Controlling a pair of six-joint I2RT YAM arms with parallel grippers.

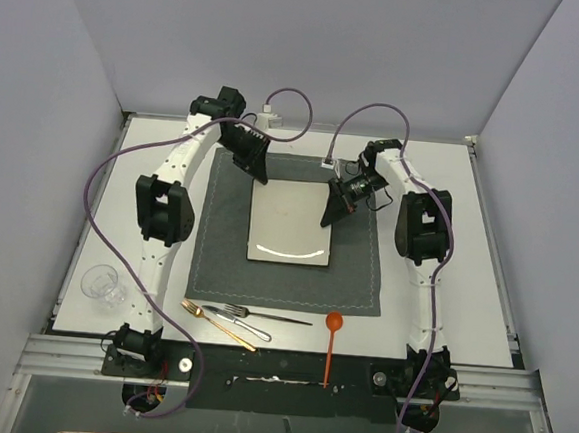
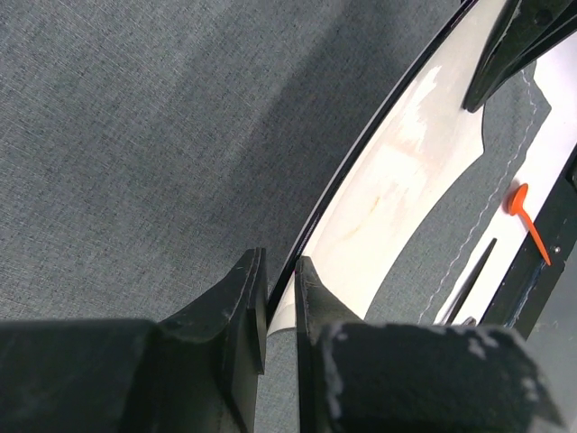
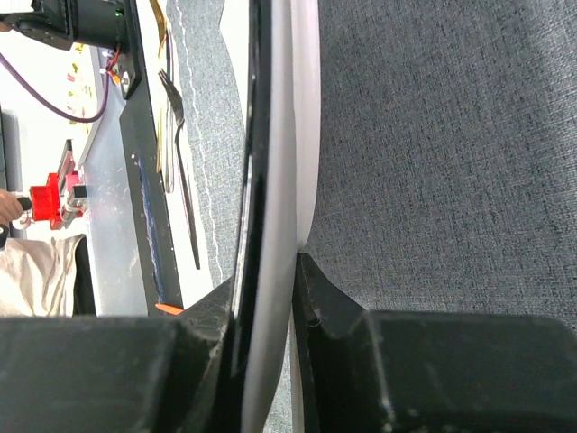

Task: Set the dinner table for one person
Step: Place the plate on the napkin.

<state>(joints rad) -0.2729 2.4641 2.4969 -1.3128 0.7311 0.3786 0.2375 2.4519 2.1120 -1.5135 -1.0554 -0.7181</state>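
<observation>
2 end effectors (image 2: 279, 262) (image 3: 268, 271) clamp plate (image 1: 289, 222) edges.

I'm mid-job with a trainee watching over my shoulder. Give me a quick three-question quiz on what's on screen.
1. True or false: the plate is over the placemat.
2. Which gripper clamps the plate's rim? A) left gripper only B) right gripper only C) both
3. What clear item stands on the dinner table outside the left arm?
Key: 1 true; 2 C; 3 the glass.
</observation>
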